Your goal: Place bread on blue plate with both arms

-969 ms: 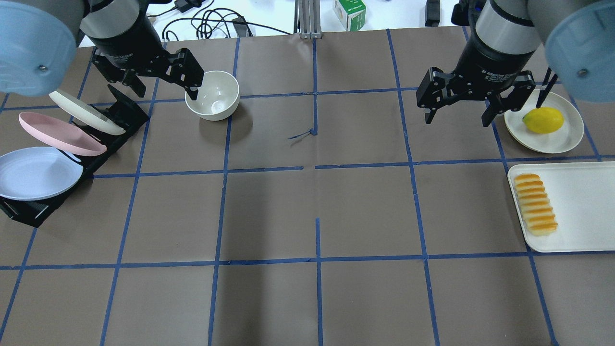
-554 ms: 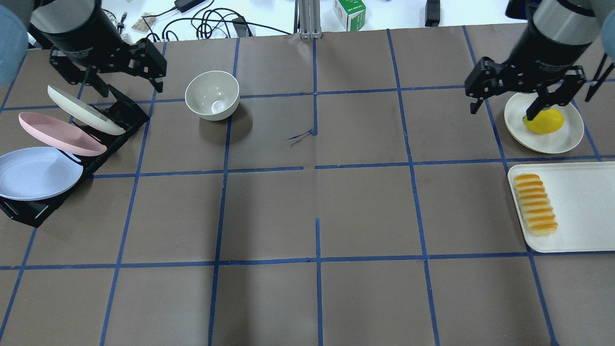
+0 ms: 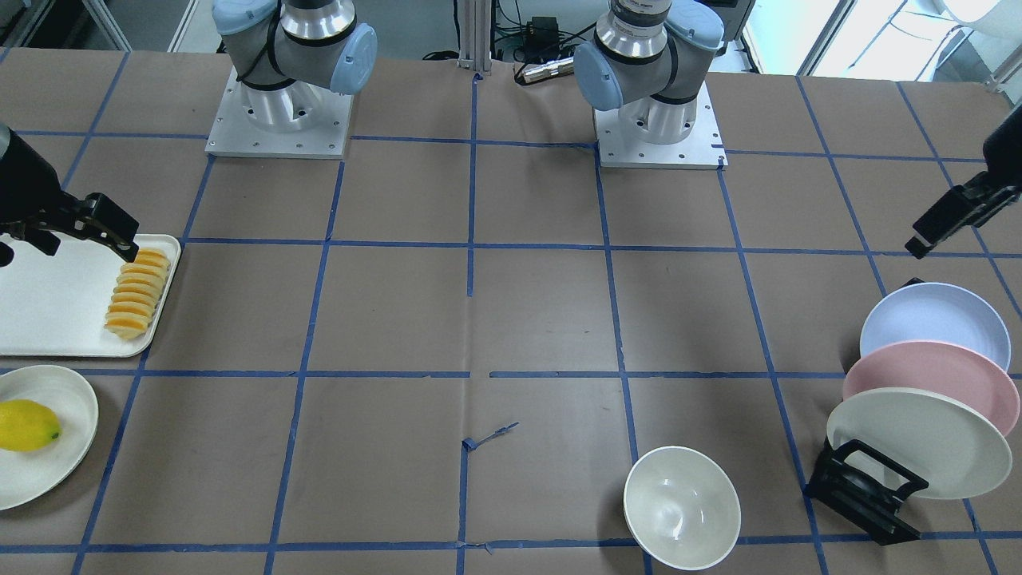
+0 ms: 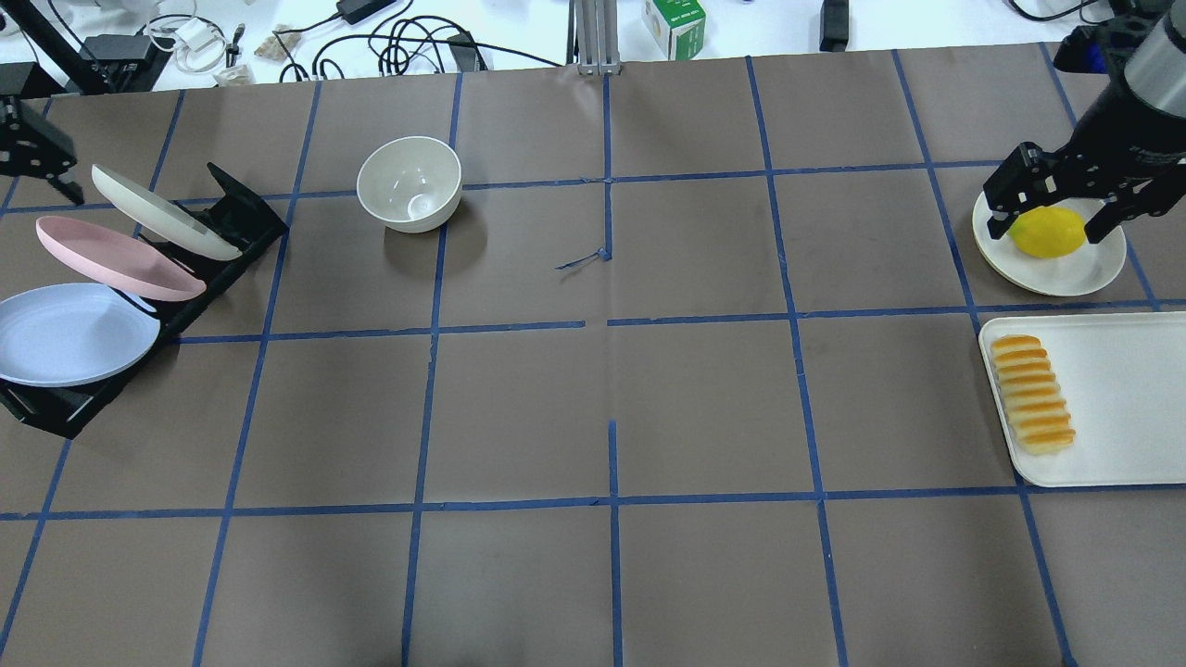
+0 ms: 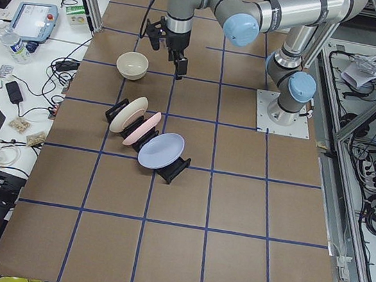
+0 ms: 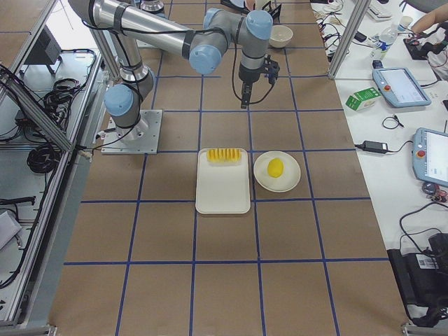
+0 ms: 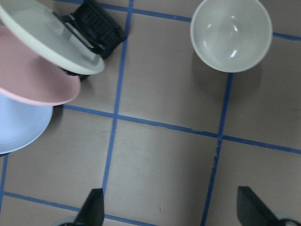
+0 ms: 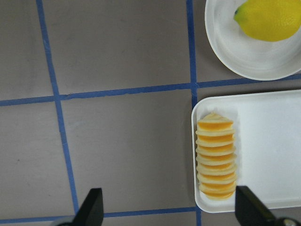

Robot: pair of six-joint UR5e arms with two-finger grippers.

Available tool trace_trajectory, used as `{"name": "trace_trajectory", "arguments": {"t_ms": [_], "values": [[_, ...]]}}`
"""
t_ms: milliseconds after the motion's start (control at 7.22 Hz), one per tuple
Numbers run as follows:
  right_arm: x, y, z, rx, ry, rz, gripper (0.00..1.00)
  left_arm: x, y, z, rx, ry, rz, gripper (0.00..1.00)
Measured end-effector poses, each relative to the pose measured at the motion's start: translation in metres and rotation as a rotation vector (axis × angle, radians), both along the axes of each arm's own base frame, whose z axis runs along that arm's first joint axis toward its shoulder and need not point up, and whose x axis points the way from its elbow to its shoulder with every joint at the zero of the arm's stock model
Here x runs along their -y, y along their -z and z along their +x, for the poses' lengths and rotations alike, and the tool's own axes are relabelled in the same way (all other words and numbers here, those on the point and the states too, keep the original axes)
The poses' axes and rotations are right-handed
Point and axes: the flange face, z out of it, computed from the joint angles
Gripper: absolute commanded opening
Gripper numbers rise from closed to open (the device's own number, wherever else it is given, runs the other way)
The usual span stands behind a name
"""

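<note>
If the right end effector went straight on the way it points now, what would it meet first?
Probably bare table just beside the tray, close to the bread; it might clip the tray's rim. Depth from the wrist view is unclear.

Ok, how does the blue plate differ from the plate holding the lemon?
The blue plate is lavender-blue; the lemon's plate is cream-white. The blue plate leans tilted in the black rack; the lemon's plate lies flat on the table. The blue plate is empty; the other carries the lemon. Both are round and shallow.
</note>
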Motion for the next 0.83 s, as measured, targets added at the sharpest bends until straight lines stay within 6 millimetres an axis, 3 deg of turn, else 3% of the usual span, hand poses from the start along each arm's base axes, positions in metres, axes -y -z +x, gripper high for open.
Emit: {"name": "trace_trajectory", "arguments": {"t_ms": [415,554,692,831], "values": [[-0.002,0.072,-0.053,0.023,0.022,0.029,1.0,-0.025,0.09,0.142,-0.007,-0.143,0.05,1.0],[-0.006,0.096,-0.063,0.014,0.034,0.011,1.0,-0.023,0.115,0.171,0.014,-0.176,0.031,1.0],[-0.011,0.116,-0.071,0.007,0.038,-0.002,1.0,-0.018,0.142,0.187,0.01,-0.202,0.04,1.0],[-0.013,0.134,-0.077,0.008,0.04,0.001,1.0,-0.013,0.168,0.196,-0.005,-0.236,0.06,0.86]]}}
